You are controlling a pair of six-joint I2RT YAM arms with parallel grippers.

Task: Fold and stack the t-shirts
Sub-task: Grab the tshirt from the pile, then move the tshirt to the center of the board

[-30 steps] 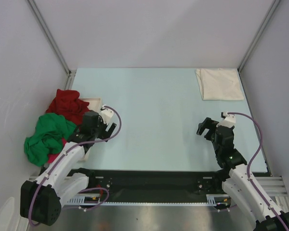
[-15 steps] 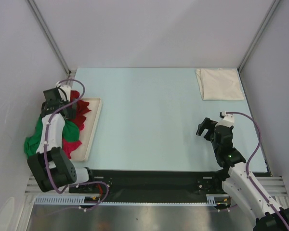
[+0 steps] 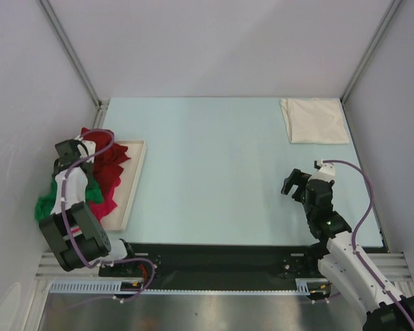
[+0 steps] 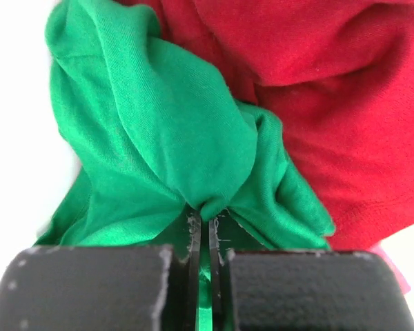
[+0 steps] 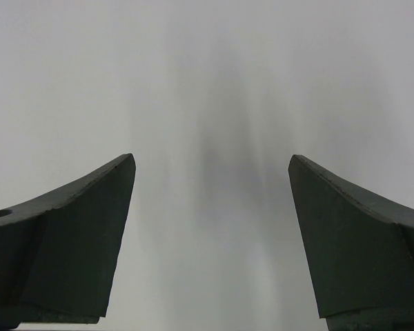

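My left gripper pinched tight on green shirt fold, for lifting off red shirt; right gripper wide open, empty, parked.

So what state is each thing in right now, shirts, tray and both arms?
green shirt: crumpled, a fold pinched by the left end effector.
red shirt: crumpled, in the tray.
white shirt: folded flat, far right on the table.
tray: at the left, holding crumpled shirts.
left end effector: shut on green shirt.
right end effector: open, empty.
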